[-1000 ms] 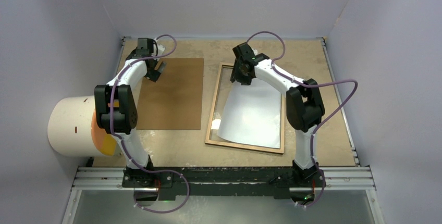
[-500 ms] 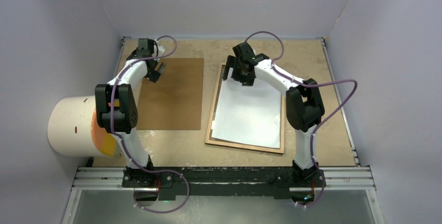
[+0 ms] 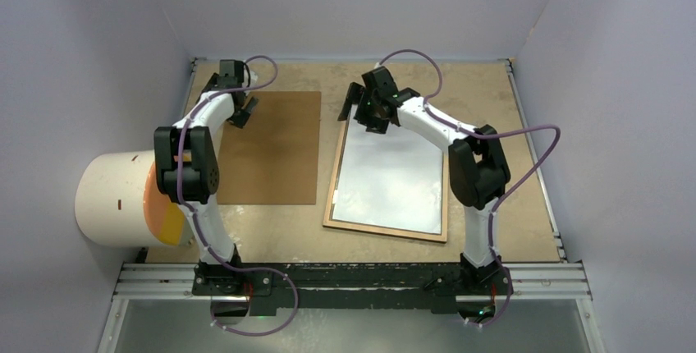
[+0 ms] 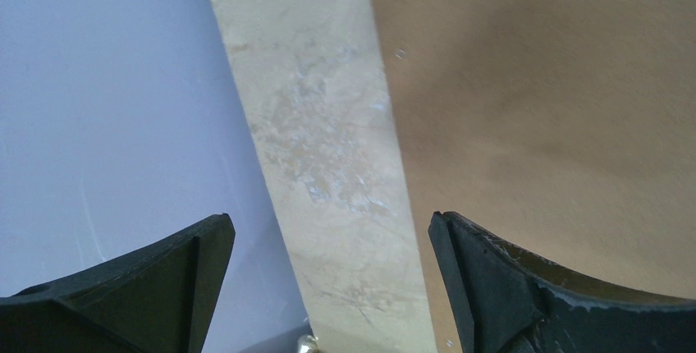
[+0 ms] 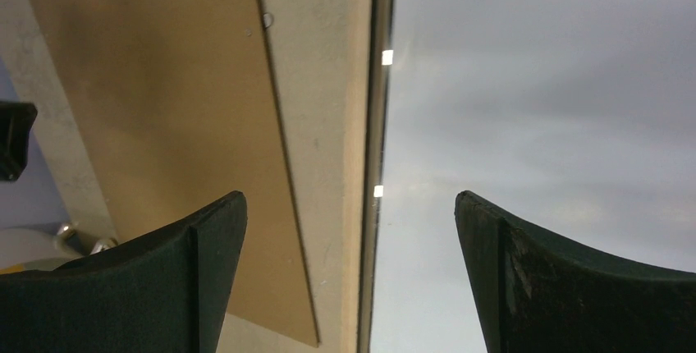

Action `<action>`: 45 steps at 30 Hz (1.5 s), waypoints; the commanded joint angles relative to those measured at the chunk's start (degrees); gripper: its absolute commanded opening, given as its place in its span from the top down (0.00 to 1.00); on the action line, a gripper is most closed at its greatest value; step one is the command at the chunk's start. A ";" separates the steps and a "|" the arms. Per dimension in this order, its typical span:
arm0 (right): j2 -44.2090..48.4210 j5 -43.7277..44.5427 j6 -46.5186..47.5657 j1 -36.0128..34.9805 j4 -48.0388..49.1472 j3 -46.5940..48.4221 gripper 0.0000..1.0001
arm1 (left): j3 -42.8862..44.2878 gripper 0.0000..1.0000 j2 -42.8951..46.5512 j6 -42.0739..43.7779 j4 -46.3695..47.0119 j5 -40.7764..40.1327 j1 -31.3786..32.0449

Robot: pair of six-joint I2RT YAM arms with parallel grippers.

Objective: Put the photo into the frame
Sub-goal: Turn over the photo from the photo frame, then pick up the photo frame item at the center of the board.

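The frame lies flat, back up, on the right half of the table, showing a thin wood-brown rim. A plain white sheet fills it; it looks like the photo's white back, and no picture side shows. My right gripper is open and empty over the frame's far left corner. In the right wrist view its fingers straddle the frame's left rim, with the pale sheet to the right. My left gripper is open and empty; in the left wrist view it hangs over bare table.
A brown backing board lies left of the frame, also seen in the left wrist view and the right wrist view. A white cylinder with an orange end lies at the left edge. Walls enclose the table.
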State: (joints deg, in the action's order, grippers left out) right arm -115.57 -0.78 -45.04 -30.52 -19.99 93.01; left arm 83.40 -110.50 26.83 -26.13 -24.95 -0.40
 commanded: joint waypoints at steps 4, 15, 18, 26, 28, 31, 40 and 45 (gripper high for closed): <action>-5.68 0.67 -4.20 -7.97 1.58 10.54 0.03 | 7.47 0.03 -6.61 1.64 8.29 -14.12 -3.46; -16.64 9.29 -7.32 -10.53 -2.03 19.20 0.02 | 5.48 0.02 -14.69 1.67 13.23 -19.06 -5.22; -17.67 9.02 -7.87 -10.53 -1.84 18.95 0.02 | 5.46 0.02 -15.46 -0.70 8.47 -13.41 -5.31; -20.96 3.90 -11.36 -10.52 0.43 18.26 0.02 | 6.71 0.02 -16.72 -3.54 -4.97 6.82 -5.30; -21.46 2.47 -12.21 -10.53 0.83 18.11 0.02 | 6.74 0.02 -16.43 -3.34 -7.15 10.89 -5.29; -21.16 0.99 -13.74 -10.52 2.40 16.26 0.02 | 6.80 0.02 -16.51 -2.57 -9.58 14.95 -5.29; -20.38 -2.84 -18.31 -10.52 6.10 11.93 0.03 | 7.55 0.02 -18.45 0.44 -14.92 23.65 -5.18; -20.21 -6.95 -20.64 -10.52 8.91 10.97 0.03 | 6.74 0.02 -18.33 1.56 -15.35 24.68 -4.65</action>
State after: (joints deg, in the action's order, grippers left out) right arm -134.50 -2.50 -62.19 -40.03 -11.57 106.89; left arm 93.82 -123.94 29.39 -30.63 -13.58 -7.11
